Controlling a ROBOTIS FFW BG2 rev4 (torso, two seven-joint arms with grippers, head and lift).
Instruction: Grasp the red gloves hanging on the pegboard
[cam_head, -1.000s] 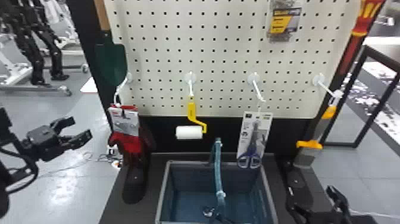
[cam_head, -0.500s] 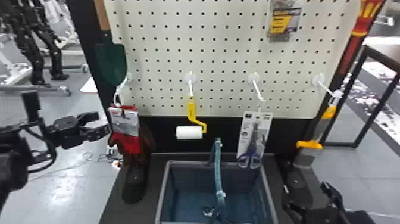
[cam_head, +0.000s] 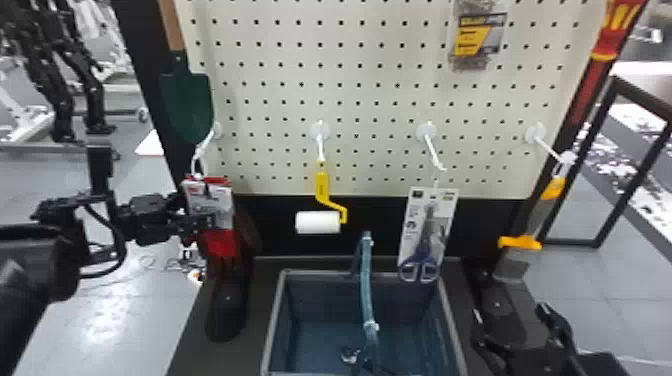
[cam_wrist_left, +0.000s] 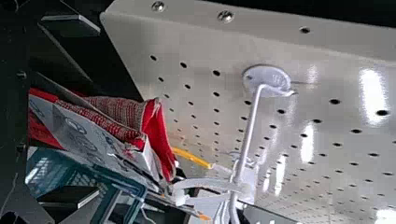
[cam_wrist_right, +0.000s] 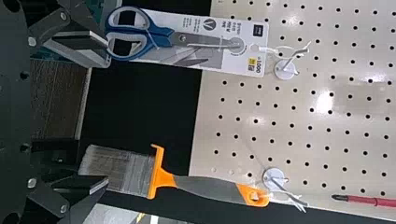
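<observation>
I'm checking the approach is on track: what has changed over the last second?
The left gripper swung in from the far left to the red gloves and is open, now at their card; no grip shows yet. The gloves still hang on their hook. The right gripper stays low at the right; roller, scissors and brush are unchanged.

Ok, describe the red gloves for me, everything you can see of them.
The red gloves are a pair with red knit cuffs and dark lower parts, joined by a white printed card at the top. They hang upright from the leftmost white hook at the pegboard's left edge. The left gripper stands open at card level, straddling the pair.
</observation>
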